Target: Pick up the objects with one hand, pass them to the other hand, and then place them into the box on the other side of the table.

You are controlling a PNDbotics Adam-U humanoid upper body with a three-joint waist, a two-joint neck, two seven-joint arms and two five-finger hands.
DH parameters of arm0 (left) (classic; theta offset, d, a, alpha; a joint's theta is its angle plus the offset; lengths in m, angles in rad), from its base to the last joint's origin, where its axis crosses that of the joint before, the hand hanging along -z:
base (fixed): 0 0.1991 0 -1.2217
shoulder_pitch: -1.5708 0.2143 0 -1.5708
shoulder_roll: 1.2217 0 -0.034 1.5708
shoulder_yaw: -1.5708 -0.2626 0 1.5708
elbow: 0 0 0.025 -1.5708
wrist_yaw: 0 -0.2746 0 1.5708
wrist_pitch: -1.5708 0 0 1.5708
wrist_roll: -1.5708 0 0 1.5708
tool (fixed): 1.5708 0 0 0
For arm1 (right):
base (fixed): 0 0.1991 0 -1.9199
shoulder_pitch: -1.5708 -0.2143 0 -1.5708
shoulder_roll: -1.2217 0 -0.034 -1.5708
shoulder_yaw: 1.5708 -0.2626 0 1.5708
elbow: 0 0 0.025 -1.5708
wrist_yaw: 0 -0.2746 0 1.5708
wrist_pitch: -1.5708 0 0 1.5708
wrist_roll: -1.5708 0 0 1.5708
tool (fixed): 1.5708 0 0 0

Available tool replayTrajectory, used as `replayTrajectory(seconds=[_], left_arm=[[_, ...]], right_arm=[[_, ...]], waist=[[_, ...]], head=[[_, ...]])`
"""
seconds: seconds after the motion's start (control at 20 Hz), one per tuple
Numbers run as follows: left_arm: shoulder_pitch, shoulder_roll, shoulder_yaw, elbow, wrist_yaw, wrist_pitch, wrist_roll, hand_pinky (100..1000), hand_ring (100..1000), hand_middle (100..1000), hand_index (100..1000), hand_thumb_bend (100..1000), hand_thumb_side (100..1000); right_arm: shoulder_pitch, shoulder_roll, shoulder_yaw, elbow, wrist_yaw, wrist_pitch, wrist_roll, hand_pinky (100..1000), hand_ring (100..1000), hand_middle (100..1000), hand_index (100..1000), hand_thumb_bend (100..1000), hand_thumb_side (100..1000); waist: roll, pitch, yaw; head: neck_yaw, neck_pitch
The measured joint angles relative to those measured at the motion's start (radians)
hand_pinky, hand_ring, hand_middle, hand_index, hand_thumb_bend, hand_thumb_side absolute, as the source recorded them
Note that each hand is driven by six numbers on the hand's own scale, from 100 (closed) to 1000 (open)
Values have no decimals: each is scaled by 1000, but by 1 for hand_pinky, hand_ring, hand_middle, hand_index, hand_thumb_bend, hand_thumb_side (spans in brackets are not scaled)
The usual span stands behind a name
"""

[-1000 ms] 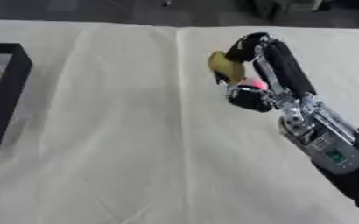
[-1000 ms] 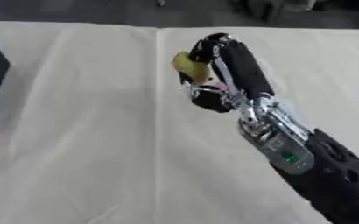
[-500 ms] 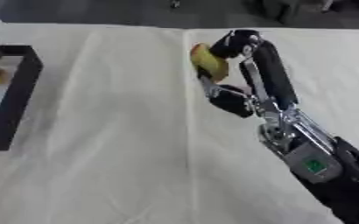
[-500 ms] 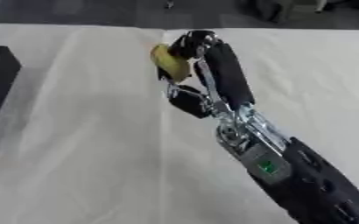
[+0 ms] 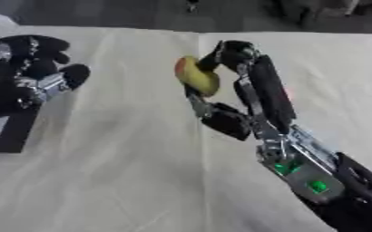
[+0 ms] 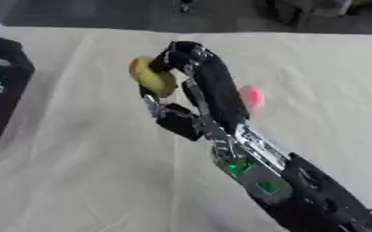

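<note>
My right hand (image 5: 245, 86) reaches up the middle of the table, its fingers curled round a yellow-green fruit-shaped object (image 5: 197, 76) held above the cloth. My left hand (image 5: 38, 72) comes in from the left edge, black with silver joints, fingers relaxed and pointing toward the fruit, a wide gap still between them. It holds nothing. A small pink object (image 6: 252, 96) lies on the cloth just right of the right arm. The black box (image 6: 0, 113) sits at the left edge, partly hidden behind the left hand in the left eye view.
A cream cloth (image 5: 125, 181) with a centre crease covers the table. Dark shapes stand beyond the far edge (image 6: 300, 11). The right forearm (image 5: 316, 181), with green lights, crosses the lower right.
The right hand has carried the yellow-green object leftward and higher, leaving the pink object behind. The left hand has come into view over the box at the left.
</note>
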Motion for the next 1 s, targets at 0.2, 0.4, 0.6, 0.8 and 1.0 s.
replayTrajectory(seconds=[0.2,0.4,0.6,0.8,1.0], left_arm=[[-49,-27,-49,0,-61,47,-12,931,794,802,921,541,619],[-84,-48,-92,-1,-79,95,-25,933,795,802,922,553,620],[-114,-72,-115,-1,-85,127,-35,933,796,801,921,564,609],[-122,-94,-130,-1,-91,146,-51,934,798,800,919,573,596],[-131,-111,-142,-1,-94,150,-81,936,800,800,919,598,592]], right_arm=[[-7,2,25,0,56,-28,7,595,522,419,525,100,100],[-9,7,37,0,111,-46,11,599,523,420,524,100,100],[-17,17,42,0,147,-56,15,605,524,421,523,100,100],[-25,28,48,0,172,-68,9,605,523,421,523,100,100],[-29,36,52,0,181,-76,3,609,525,422,524,100,100]], waist=[[3,-2,5],[6,-3,8],[6,-4,12],[4,-4,12],[2,-4,11]], head=[[7,8],[15,8],[23,15],[32,15],[38,15]])
